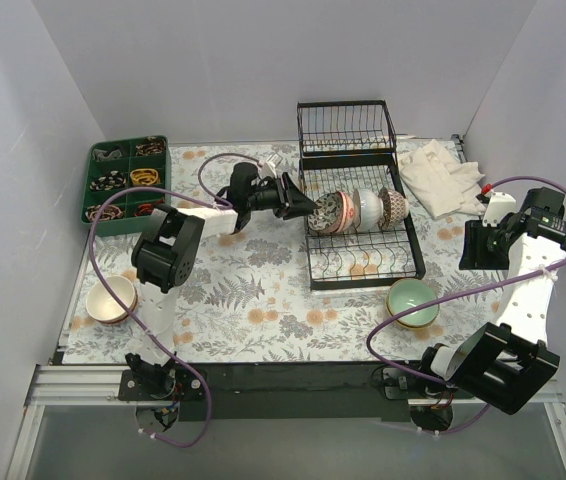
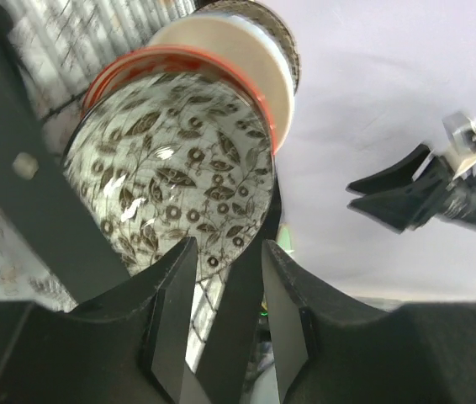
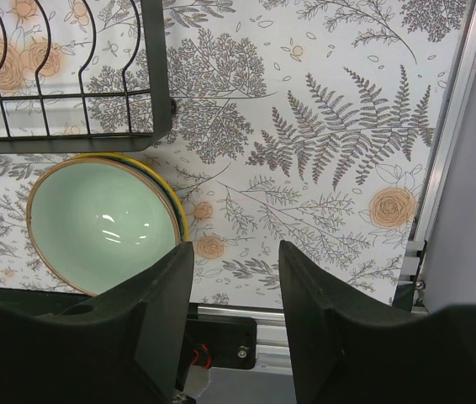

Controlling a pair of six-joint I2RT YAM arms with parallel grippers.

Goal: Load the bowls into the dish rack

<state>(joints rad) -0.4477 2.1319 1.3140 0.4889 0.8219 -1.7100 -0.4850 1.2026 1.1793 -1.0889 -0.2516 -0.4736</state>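
Note:
The black wire dish rack [image 1: 418, 250] stands mid-table with several bowls on edge in a row. These are a leaf-patterned bowl [image 1: 328, 212], a red-rimmed one, a white one [image 1: 368, 207] and a lattice one [image 1: 393, 205]. My left gripper [image 1: 306, 207] is open at the rack's left side, just in front of the leaf-patterned bowl [image 2: 171, 160]. Its fingers stand either side of a black bar and hold nothing. A pale green bowl [image 1: 413, 302] sits on the table in front of the rack. A cream bowl [image 1: 111, 300] sits at the far left. My right gripper [image 1: 481, 245] is open and empty, raised to the right of the green bowl [image 3: 99, 223].
A green compartment tray [image 1: 128, 180] of small items is at the back left. A white cloth [image 1: 443, 175] lies at the back right. The rack's taller basket end [image 1: 346, 128] is at the back. The rack corner [image 3: 158, 84] and the table's front rail show in the right wrist view.

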